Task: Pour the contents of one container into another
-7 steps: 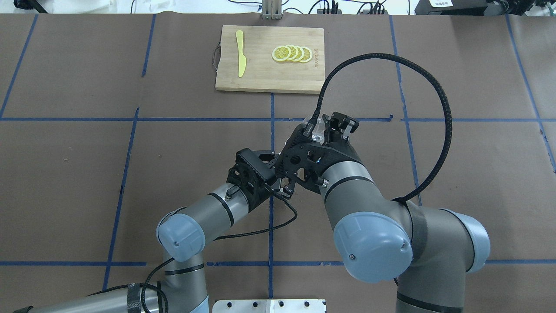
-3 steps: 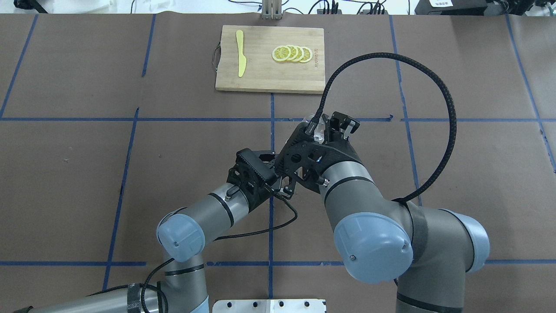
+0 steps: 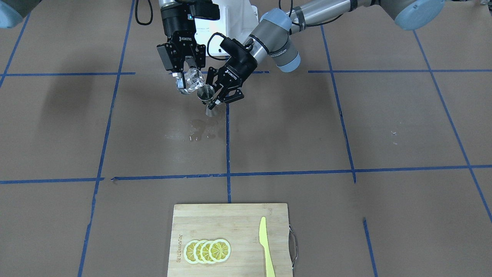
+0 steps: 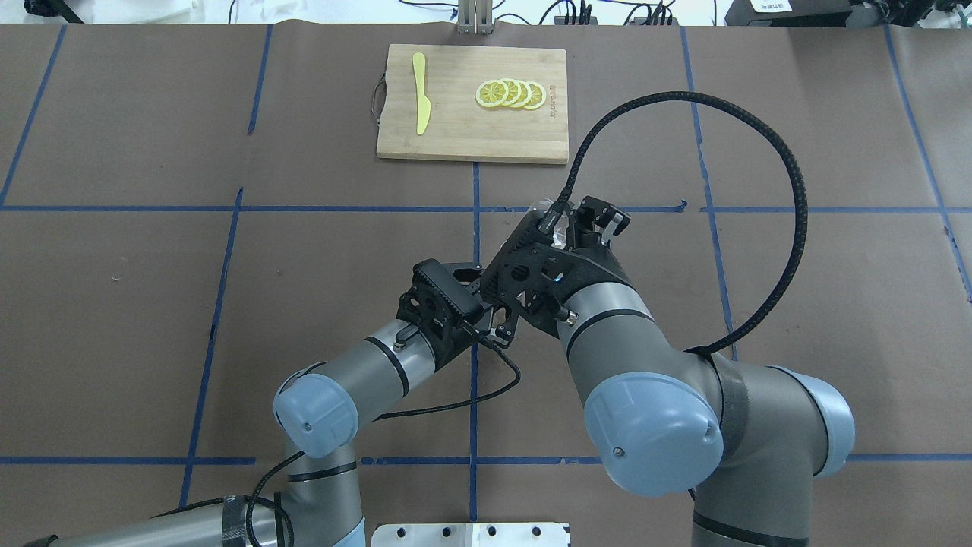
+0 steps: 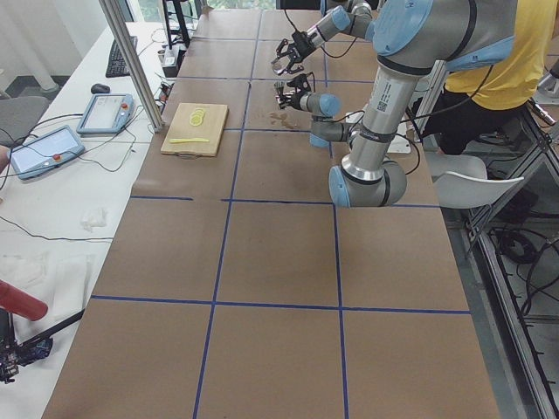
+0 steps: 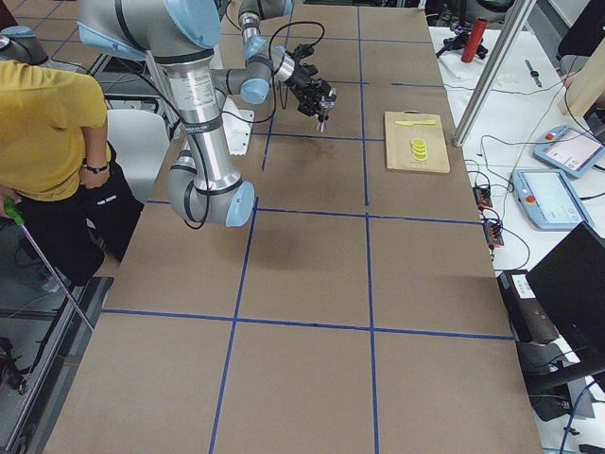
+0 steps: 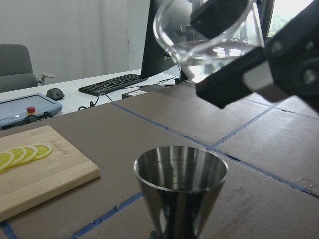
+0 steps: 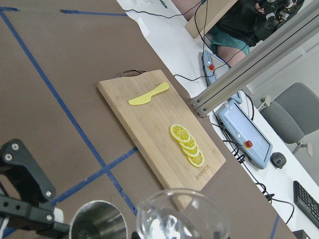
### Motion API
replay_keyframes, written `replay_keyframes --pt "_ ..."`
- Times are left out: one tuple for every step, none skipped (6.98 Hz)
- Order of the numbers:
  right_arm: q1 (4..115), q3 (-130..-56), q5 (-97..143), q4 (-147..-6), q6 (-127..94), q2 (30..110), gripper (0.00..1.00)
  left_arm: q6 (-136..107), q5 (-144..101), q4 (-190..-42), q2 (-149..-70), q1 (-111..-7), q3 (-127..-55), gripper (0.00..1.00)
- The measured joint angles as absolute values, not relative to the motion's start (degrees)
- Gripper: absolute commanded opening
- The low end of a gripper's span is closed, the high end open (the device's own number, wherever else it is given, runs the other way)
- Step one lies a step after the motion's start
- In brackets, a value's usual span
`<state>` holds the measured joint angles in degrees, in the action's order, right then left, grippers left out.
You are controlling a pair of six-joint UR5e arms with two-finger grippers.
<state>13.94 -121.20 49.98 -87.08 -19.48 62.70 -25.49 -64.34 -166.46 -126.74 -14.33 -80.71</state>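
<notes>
My right gripper (image 3: pixel 189 82) is shut on the small clear glass cup (image 3: pixel 193 80), which it holds tilted, mouth toward the jigger. The left wrist view shows the cup (image 7: pixel 209 40) with clear liquid in it, up and to the right of the steel jigger (image 7: pixel 180 189). The jigger's cone looks empty. My left gripper (image 3: pixel 218 99) is shut on the hourglass-shaped jigger (image 3: pixel 206 94) at its waist and keeps it upright. Its foot is clear of the table. From overhead, the right wrist hides the jigger and the left fingers; only a bit of the cup (image 4: pixel 553 228) shows.
A wet patch (image 3: pixel 200 129) lies on the brown paper just in front of the jigger. A wooden cutting board (image 3: pixel 238 219) carries lemon slices (image 3: pixel 207 251) and a yellow knife (image 3: pixel 266 246) at the far side of the table. A person in a yellow shirt (image 6: pixel 47 132) is behind the robot.
My right wrist has turned a little and its cable loop has swung to the right, so less of the cup shows from overhead. The left arm has stayed still.
</notes>
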Motion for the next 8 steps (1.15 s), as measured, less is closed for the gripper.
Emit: replay_keyframes --pt "13.92 -121.18 50.00 -86.01 -22.00 62.82 0.22 -25.47 -64.34 -166.44 -126.74 -14.33 -80.82 0.00" --pt "13.96 -121.17 50.01 -83.56 -24.57 63.56 0.22 -25.34 -64.32 -166.38 -126.71 -14.37 -81.15 0.00" --pt "14.09 -121.34 49.99 -80.62 -26.54 64.88 0.22 -24.58 -64.20 -166.27 -126.54 -14.47 -81.93 0.00" --pt "14.20 -121.59 49.95 -78.28 -29.16 66.10 0.22 -23.34 -63.95 -166.12 -126.23 -14.59 -82.78 0.00" --pt "14.37 -121.91 49.91 -77.11 -32.49 67.02 0.22 -22.74 -63.69 -166.03 -125.98 -14.77 -83.14 0.00" --pt "14.72 -122.52 49.87 -76.67 -35.20 67.91 0.22 -22.68 -63.47 -166.00 -125.31 -15.01 -83.47 0.00" --pt "15.23 -123.32 49.82 -76.53 -37.85 69.16 0.22 -22.82 -62.66 -166.10 -123.45 -15.30 -84.47 0.00" --pt "15.61 -123.85 49.36 -76.49 -40.54 70.46 0.22 -23.35 -60.57 -166.35 -121.13 -15.56 -86.11 0.00"
